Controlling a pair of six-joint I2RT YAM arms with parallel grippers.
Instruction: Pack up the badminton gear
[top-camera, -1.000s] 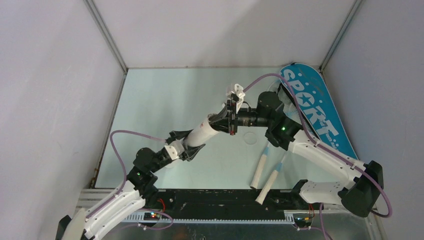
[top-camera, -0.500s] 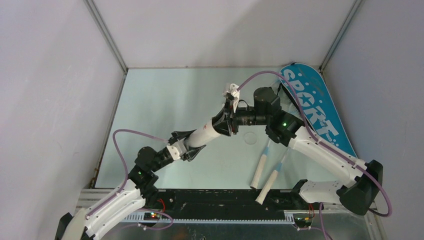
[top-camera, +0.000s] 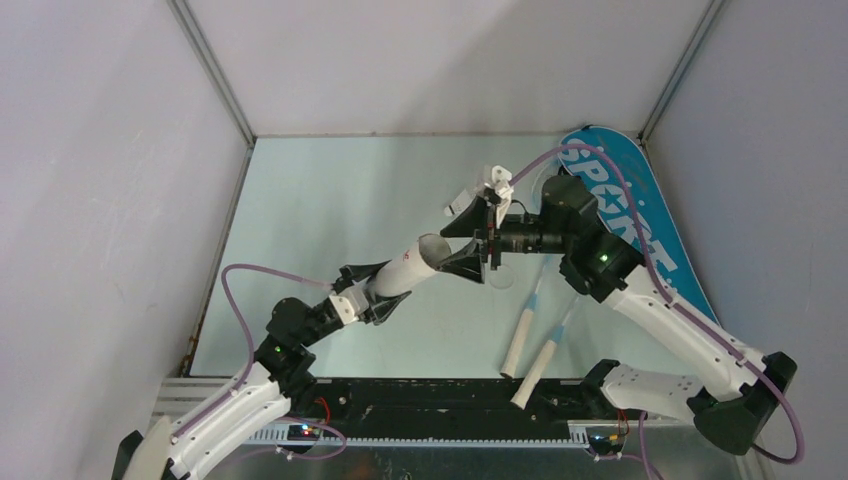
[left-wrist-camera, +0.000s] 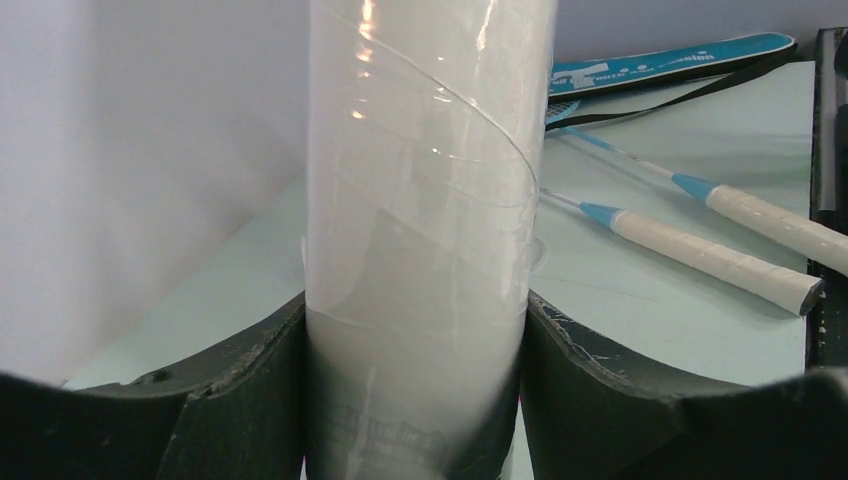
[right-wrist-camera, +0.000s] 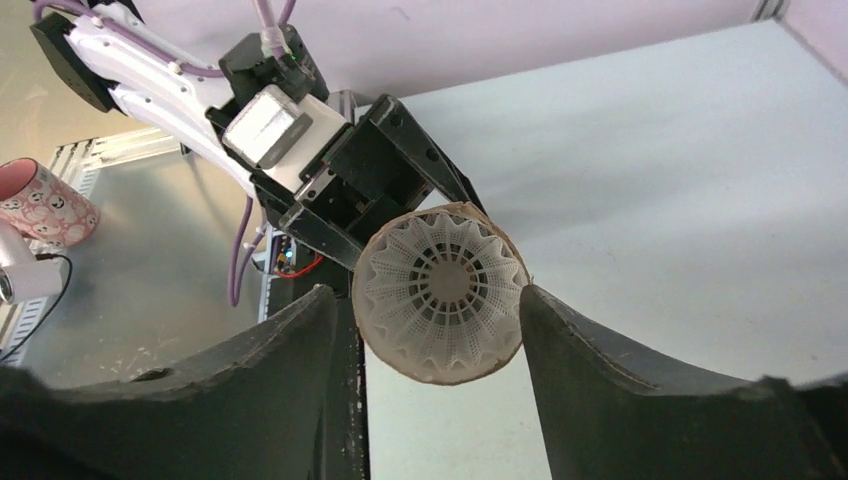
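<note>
left gripper (top-camera: 395, 281) clamping white tube (top-camera: 420, 262), mouth angled toward released right gripper (top-camera: 450, 240), shuttlecock (right-wrist-camera: 440, 290) inside

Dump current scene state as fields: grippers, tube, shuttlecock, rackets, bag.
left gripper: shut on tube
tube: tilted up, mouth facing right gripper
right gripper: open, fingers flanking tube mouth
shuttlecock: sitting in tube mouth, skirt facing out
rackets: side by side on table, handles toward near edge
bag: flat, far right of table
</note>
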